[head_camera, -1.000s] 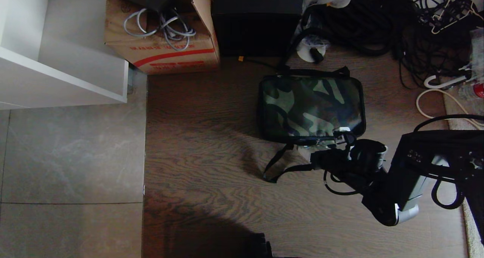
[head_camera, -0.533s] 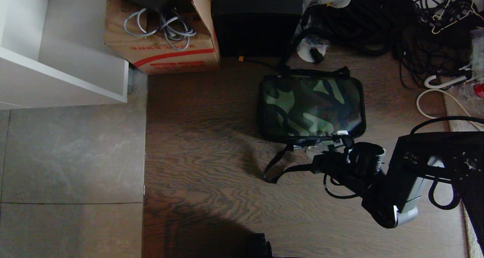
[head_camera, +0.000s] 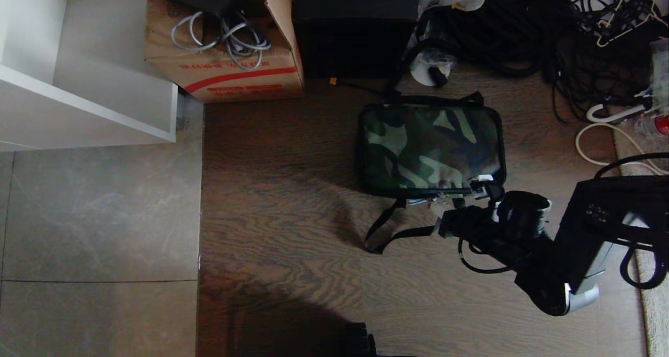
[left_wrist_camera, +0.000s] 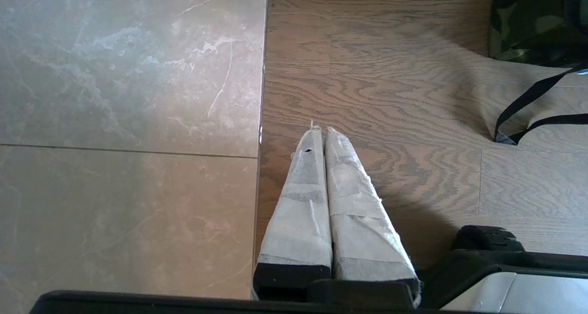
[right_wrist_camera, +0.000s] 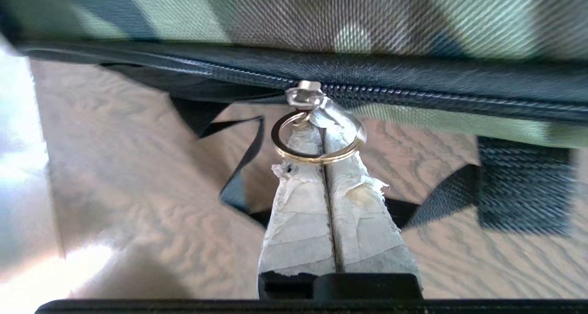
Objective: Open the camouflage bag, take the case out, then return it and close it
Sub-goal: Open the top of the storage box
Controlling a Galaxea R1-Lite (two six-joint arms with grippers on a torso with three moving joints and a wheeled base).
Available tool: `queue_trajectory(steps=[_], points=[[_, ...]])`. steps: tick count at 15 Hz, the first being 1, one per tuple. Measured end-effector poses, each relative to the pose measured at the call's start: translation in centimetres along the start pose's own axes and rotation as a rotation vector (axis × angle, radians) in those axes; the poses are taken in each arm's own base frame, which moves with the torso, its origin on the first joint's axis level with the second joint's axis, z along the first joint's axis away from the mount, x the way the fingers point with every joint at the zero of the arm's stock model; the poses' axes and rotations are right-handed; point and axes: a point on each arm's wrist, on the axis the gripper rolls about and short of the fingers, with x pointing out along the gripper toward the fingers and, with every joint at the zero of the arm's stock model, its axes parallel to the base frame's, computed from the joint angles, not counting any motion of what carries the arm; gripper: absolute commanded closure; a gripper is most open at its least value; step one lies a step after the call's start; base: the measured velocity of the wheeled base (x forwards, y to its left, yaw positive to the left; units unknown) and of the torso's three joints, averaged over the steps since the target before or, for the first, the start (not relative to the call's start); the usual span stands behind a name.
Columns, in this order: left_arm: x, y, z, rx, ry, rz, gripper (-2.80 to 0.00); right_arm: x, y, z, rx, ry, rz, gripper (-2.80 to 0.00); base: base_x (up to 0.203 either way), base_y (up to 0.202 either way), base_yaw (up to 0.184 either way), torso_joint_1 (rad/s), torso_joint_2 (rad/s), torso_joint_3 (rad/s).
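Step in hand: starting to unzip the camouflage bag point(head_camera: 431, 150), lying flat and shut on the wooden floor point(head_camera: 292, 231), directly ahead of the right tool point(right_wrist_camera: 325, 137).
Right tool: pads pressed together at the metal zipper ring point(right_wrist_camera: 318, 139), tips reaching into the loop just under the slider point(right_wrist_camera: 304, 93); gripping the ring or only threading it, not clear.
Doing it well: pulling level along the zipper track point(right_wrist_camera: 413, 95), staying close to the bag's edge, keeping the ring from slipping off the tips; probably easing round the corner rather than tugging, since nothing is pinning the soft bag down.
Case: not showing anywhere, presumably inside the bag.
Left tool point(left_wrist_camera: 321, 134): closed on nothing, hanging over the floor seam, well away from the bag.
Possibly in the way: black strap point(head_camera: 389, 229) looping on the floor just beneath and beside the right tool, near enough to snag.
Beyond the bag, far from the tool: cardboard box point(head_camera: 225, 59) with grey cables, tall black box point(head_camera: 355, 27), tangled black cables point(head_camera: 522, 33).
Off to the left: white cabinet point(head_camera: 78, 80).
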Motion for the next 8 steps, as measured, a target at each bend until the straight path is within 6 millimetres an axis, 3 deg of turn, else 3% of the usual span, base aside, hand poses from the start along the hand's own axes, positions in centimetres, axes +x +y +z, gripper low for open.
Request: queue_trajectory(steps=[8], points=[[0.0, 0.0, 0.0, 0.000, 0.000, 0.001, 0.00, -3.5, -2.7, 1.8, -0.054, 0.088, 0.000, 0.00, 0.000, 0.000, 0.000, 0.000, 0.00, 0.000]])
